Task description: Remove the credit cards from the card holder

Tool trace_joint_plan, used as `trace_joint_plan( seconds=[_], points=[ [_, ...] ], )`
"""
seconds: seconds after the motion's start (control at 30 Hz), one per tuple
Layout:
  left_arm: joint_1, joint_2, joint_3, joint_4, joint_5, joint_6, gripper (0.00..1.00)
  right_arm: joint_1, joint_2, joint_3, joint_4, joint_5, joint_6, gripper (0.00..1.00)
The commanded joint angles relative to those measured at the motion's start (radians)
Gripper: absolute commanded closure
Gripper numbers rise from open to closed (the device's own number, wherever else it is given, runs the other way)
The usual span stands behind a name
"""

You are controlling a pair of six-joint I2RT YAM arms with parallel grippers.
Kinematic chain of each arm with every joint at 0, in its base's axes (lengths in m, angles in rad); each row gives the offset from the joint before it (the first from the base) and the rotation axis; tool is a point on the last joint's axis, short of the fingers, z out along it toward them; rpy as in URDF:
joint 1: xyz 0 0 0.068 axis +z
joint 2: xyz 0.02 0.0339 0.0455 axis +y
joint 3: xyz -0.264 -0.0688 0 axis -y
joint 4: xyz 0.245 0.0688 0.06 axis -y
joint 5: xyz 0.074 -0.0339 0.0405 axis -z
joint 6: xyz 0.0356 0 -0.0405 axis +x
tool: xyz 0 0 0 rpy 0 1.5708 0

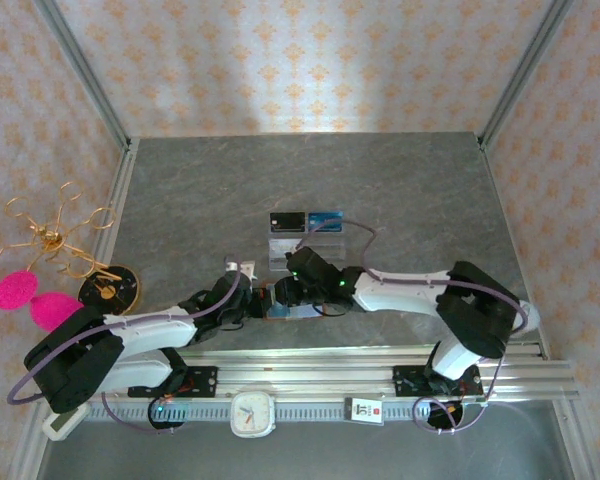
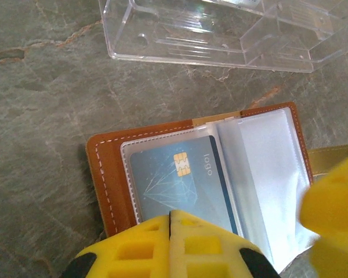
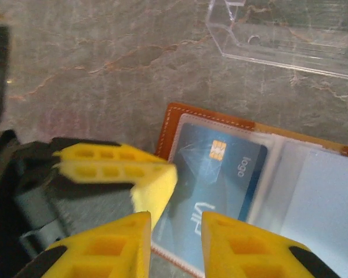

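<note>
The card holder, a brown leather wallet, lies spread open on the grey table between my two grippers. A pale blue-grey credit card with a gold chip sits inside its clear left sleeve. My left gripper is shut with nothing between its pads, and its tips press down on the wallet's near left edge. Its yellow fingers show at the wallet's left side. My right gripper is open, its jaws standing over the card's near end. One right finger hangs over the wallet's right sleeves.
A clear acrylic tiered stand sits just beyond the wallet, with a black card and a blue card on it. A gold wire ornament, pink balls and a black disc stand at the left.
</note>
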State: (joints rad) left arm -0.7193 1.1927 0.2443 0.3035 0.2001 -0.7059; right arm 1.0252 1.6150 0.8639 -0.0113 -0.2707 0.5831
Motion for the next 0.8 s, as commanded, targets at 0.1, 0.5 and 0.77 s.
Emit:
trace_joint_plan(
  seconds=[0.1, 0.5, 0.77],
  points=[
    [0.006, -0.005, -0.029, 0.007, -0.020, 0.014, 0.98, -0.008, 0.074, 0.031, -0.057, 0.020, 0.018, 0.73],
    [0.005, 0.019, -0.048, 0.042, 0.004, 0.011, 1.00, -0.001, 0.039, 0.015, -0.052, 0.025, 0.016, 0.73],
    [0.006, 0.022, -0.059, 0.047, 0.012, 0.008, 1.00, 0.011, 0.070, 0.027, -0.043, 0.003, 0.011, 0.73]
  ],
)
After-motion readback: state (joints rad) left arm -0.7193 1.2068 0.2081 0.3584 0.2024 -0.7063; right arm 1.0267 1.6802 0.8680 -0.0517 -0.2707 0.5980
